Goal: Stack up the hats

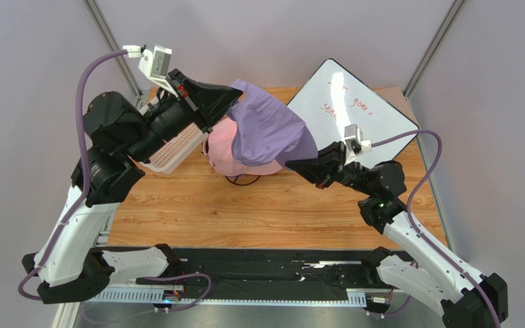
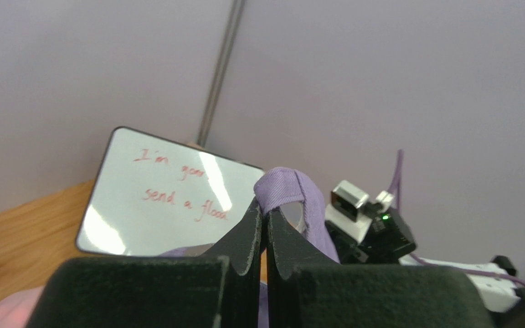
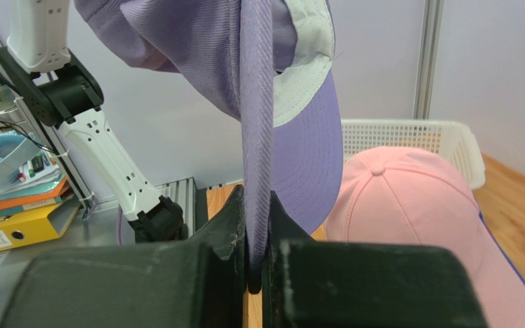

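Note:
The lavender cap (image 1: 269, 130) hangs in the air between both grippers, above the light pink cap (image 1: 227, 152). My left gripper (image 1: 236, 93) is shut on its back edge, seen as a fold of lavender cloth (image 2: 287, 191) at the fingertips. My right gripper (image 1: 292, 165) is shut on the cap's other edge (image 3: 255, 130), with the brim's underside (image 3: 310, 171) beside it. The pink cap (image 3: 409, 212) tops a pile on the table; a thin blue rim (image 3: 512, 273) shows under it. The other caps are hidden.
A white mesh basket (image 1: 176, 152) stands at the back left, behind the left arm. A whiteboard (image 1: 351, 102) with red writing lies at the back right. A bit of black wire (image 1: 243, 180) shows under the pink cap.

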Tool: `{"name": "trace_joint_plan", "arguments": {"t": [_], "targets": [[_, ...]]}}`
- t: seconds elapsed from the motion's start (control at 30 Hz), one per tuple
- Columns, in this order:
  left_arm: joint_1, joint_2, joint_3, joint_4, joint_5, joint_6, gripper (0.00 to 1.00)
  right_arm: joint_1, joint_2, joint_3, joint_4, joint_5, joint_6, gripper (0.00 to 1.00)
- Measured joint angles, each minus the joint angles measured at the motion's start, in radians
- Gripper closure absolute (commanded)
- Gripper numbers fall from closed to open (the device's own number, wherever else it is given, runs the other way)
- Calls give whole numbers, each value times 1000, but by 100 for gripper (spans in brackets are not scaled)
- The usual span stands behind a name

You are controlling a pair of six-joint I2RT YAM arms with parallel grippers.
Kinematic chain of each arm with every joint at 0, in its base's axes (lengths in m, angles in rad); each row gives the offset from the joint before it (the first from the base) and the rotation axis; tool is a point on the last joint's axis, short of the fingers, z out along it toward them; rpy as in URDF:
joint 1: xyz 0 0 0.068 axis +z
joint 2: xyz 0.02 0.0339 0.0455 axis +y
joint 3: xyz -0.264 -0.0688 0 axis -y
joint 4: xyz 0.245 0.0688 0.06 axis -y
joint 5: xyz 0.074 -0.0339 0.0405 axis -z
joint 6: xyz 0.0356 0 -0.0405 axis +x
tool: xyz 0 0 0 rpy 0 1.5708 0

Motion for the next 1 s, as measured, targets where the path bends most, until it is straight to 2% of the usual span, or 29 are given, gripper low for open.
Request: {"name": "trace_joint_plan", "arguments": {"t": [0.13,0.23,0.47,0.67,1.0], "targets": [[26,-87,-134,-5,-124,43,100,-1,17,87,-172,0,5,100],[93,-145,-254,2,-184,57,100,-25,45,150,-283,-37,36,100],[245,-153,-449,0,-221,60,100,-138,209,272,-417,-238,181,100],[337,-128,-513,9,-222,68,100,-182,395,406,-528,-395,261,100],[436,-35,-559,53,-210,84,100,-201,517,464,-561,-531,368,100]]}}
